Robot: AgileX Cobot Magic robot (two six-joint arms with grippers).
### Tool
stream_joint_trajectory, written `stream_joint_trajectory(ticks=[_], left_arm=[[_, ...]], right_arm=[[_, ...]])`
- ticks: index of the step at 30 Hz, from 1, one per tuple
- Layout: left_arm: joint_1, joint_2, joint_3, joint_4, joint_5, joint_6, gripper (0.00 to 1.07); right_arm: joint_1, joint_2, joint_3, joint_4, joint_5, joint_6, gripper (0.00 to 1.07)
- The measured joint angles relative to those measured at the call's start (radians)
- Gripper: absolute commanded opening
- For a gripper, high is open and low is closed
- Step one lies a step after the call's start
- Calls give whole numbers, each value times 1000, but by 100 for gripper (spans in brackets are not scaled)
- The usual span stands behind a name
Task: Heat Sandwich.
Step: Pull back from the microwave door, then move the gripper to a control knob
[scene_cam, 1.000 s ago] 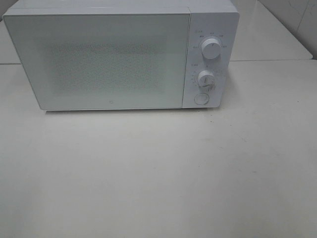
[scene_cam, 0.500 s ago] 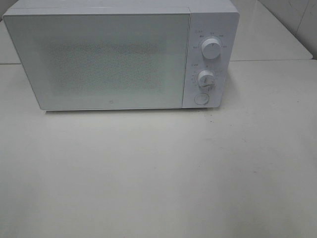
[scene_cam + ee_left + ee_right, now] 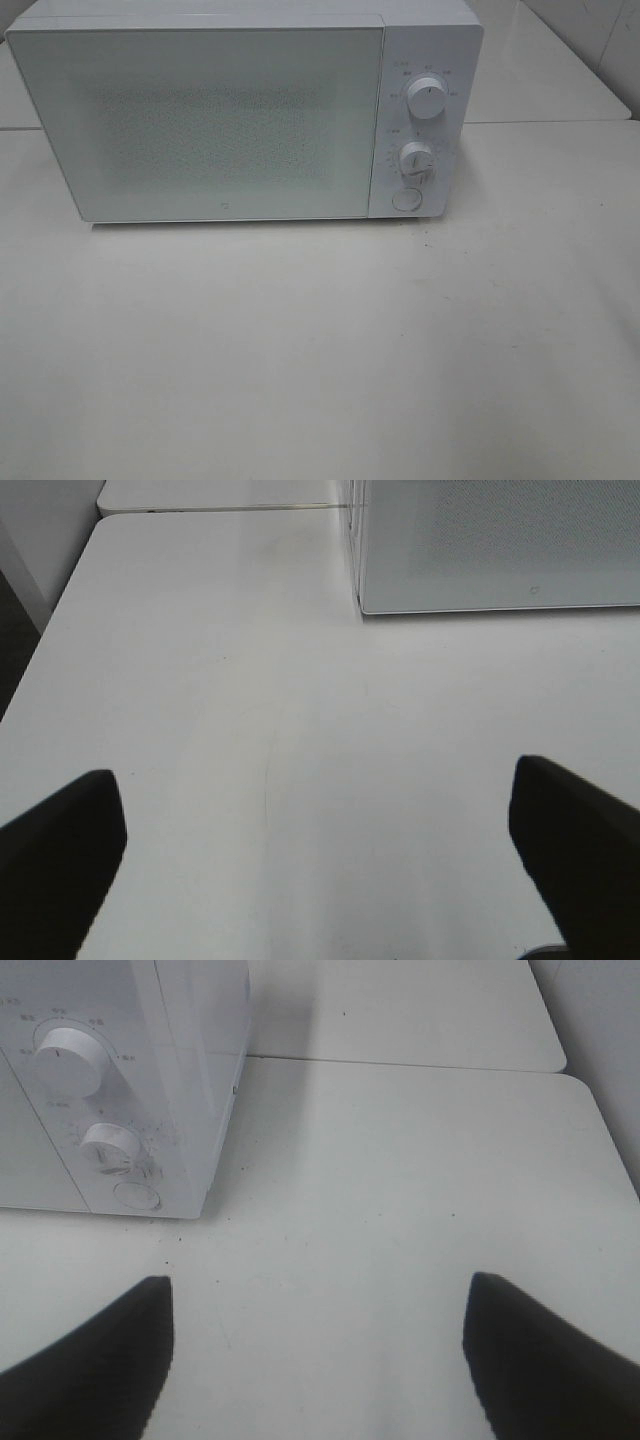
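Note:
The sandwich and its pink plate are out of view in every frame. A white microwave (image 3: 245, 110) stands at the back of the table with its door shut. It has two knobs (image 3: 427, 101) and a round button (image 3: 405, 199) on its right panel. Neither arm shows in the exterior view. My left gripper (image 3: 315, 855) is open and empty above the bare table, near the microwave's front left corner (image 3: 362, 605). My right gripper (image 3: 315, 1345) is open and empty above the table, right of the microwave's control panel (image 3: 95, 1130).
The white table (image 3: 320, 350) spreads out in front of the microwave. Its left edge (image 3: 45, 650) shows in the left wrist view and its right edge (image 3: 610, 1150) in the right wrist view. A second tabletop (image 3: 545, 70) lies behind.

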Motion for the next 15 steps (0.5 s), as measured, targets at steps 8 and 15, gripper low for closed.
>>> stream_joint_trajectory(ticks=[8,15], left_arm=[[0,0,0,0,0,0,101],[0,0,0,0,0,0,101]], right_arm=[[0,171,0,3,-178,10,76],[0,288,17,3,-349,27,76]])
